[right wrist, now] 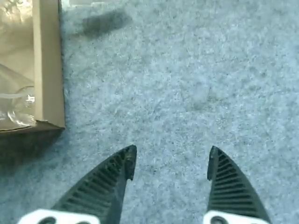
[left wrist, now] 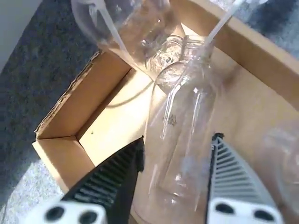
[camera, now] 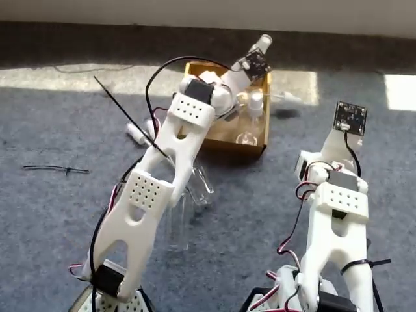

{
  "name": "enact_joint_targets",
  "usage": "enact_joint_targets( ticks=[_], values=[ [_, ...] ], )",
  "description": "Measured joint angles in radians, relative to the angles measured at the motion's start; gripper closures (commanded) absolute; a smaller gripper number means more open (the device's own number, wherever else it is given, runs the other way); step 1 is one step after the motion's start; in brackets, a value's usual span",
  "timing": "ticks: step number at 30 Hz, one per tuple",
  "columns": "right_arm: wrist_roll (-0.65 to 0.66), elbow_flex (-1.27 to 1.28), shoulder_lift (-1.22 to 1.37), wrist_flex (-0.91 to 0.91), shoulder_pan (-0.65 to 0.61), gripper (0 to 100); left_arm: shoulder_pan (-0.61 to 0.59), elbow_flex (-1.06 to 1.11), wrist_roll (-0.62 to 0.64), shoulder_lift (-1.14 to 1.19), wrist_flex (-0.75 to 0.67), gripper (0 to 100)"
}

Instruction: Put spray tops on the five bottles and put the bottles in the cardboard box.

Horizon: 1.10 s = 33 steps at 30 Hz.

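Note:
The cardboard box [camera: 253,146] lies at the back middle of the carpet. My left gripper [left wrist: 177,149] reaches over it, shut on a clear bottle [left wrist: 182,116] that is tilted above the box floor [left wrist: 117,126]. A white dip tube [left wrist: 224,21] runs out past the bottle's neck, and a white spray top [camera: 263,42] sticks out beyond the far wall. More clear bottles [camera: 250,117] lie in the box. Two bare bottles [camera: 195,188] rest on the carpet beside the left arm. My right gripper [right wrist: 170,161] hangs open over bare carpet, right of the box's wall [right wrist: 46,70].
A white spray top [camera: 138,133] lies left of the box. Another white top [camera: 286,97] pokes over the box's right wall. A black cable tie [camera: 55,169] and a thin black strip [camera: 123,110] lie on the carpet at the left. The right arm [camera: 335,201] stands at the front right.

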Motion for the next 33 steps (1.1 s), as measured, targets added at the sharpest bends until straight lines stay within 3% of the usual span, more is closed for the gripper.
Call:
enact_joint_targets(
  ticks=[33],
  values=[
    [0.000, 0.000, 0.000, 0.000, 0.000, 78.6, 0.015, -0.026, 0.000, 0.012, 0.061, 79]
  ],
)
